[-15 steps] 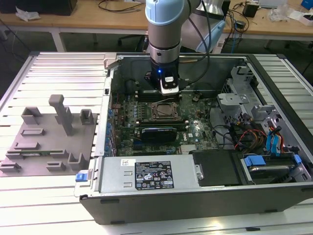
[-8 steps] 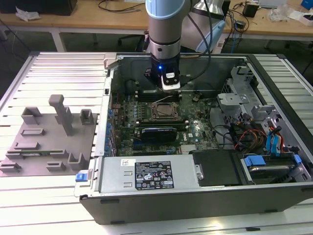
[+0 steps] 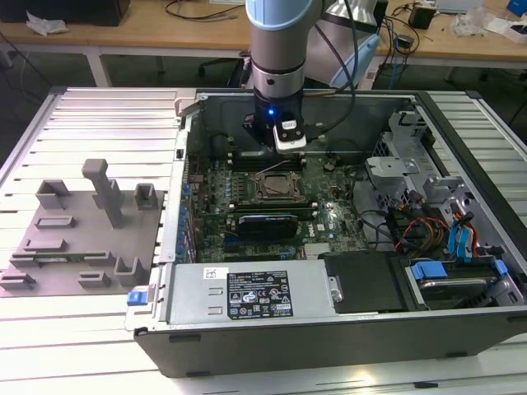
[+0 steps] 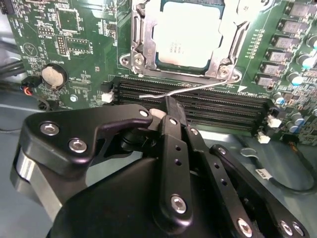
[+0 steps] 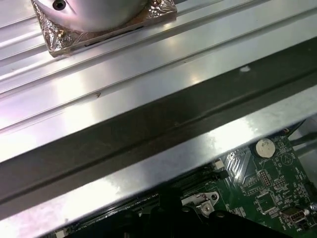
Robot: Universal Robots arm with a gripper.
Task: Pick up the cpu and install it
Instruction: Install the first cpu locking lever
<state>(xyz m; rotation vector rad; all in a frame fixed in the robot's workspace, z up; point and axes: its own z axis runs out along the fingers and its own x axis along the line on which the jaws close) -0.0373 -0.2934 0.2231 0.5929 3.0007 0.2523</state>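
The computer case [image 3: 329, 329] lies open on its side, exposing the motherboard [image 4: 74, 44] to the arm from above. The cpu [image 4: 185, 34] sits in the socket frame [image 4: 136, 39]. The gripper [image 4: 171, 106], fingers narrowed together and empty, hovers just beside the socket's wire lever [image 4: 198, 88].

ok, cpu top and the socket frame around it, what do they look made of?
The cpu: pale, matte silvery top, looks like brushed or plated metal; soft diffuse glare. Socket frame: bare bright metal, probably stamped steel; sharp glints and folded edges. The thin lever looks like bent steel wire.

One cpu [image 4: 187, 33], one computer case [image 3: 329, 337], one coin cell [image 4: 50, 75].
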